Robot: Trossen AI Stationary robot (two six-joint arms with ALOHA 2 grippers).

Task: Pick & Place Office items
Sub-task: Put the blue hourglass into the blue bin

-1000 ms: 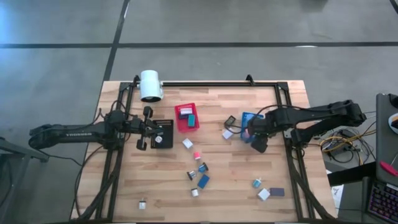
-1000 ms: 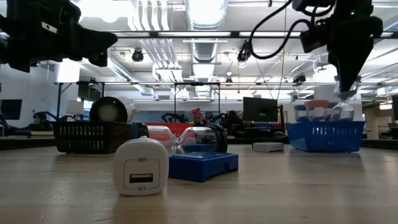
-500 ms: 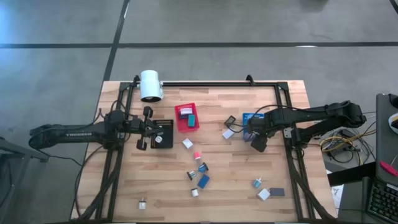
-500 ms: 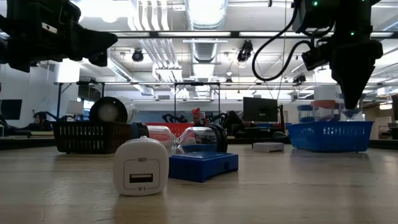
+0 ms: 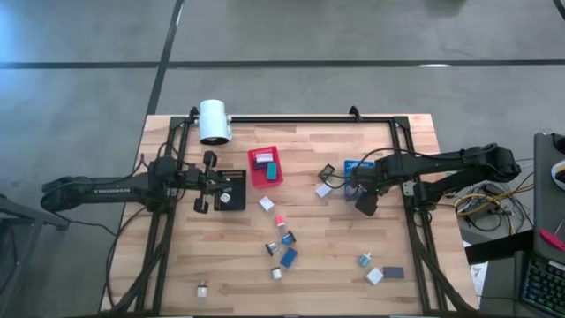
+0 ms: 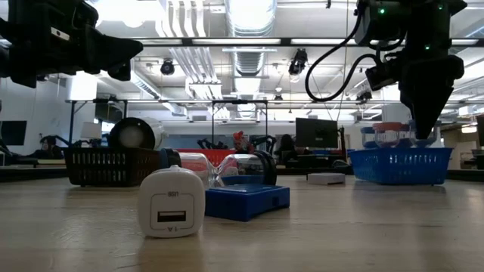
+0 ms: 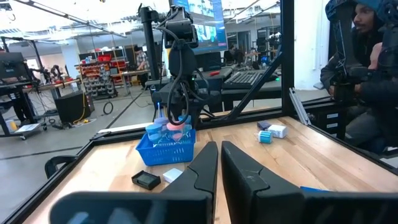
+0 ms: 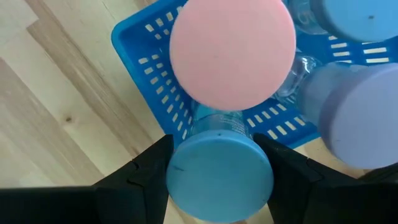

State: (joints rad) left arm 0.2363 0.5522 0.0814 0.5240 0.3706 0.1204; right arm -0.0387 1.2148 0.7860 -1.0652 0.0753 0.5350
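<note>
My right gripper point(image 8: 219, 171) points down over the blue slotted bin point(image 5: 352, 166) at the table's right and is shut on a clear jar with a blue cap point(image 8: 219, 174). A pink-capped jar point(image 8: 233, 53) and others stand in the same bin. My left gripper point(image 7: 219, 167) is shut and level, held above the black bin point(image 5: 231, 190) at the left. Loose office items lie on the wood: a white block point(image 5: 266, 203), a pink piece point(image 5: 279, 220), a blue block point(image 5: 289, 257), a white plug point(image 6: 172, 202). My right gripper pinches the jar's round blue cap between its two fingers, on opposite sides of the rim point(image 8: 177, 168). The fingers come from above, pointing down. The jar hangs upright below them, at the bin's corner beside the pink-capped jar; whether its base rests in the bin is hidden.
A red bin point(image 5: 266, 165) stands at the middle back and a big white cylinder point(image 5: 214, 121) at the back left. More small pieces lie at the near right point(image 5: 375, 275) and near left point(image 5: 201, 288). A black frame rail point(image 5: 291, 118) runs round the table.
My right gripper has gone down over the blue bin with the blue-capped jar still between its fingers. Most of that drop came early in the second; it has hardly moved since.
</note>
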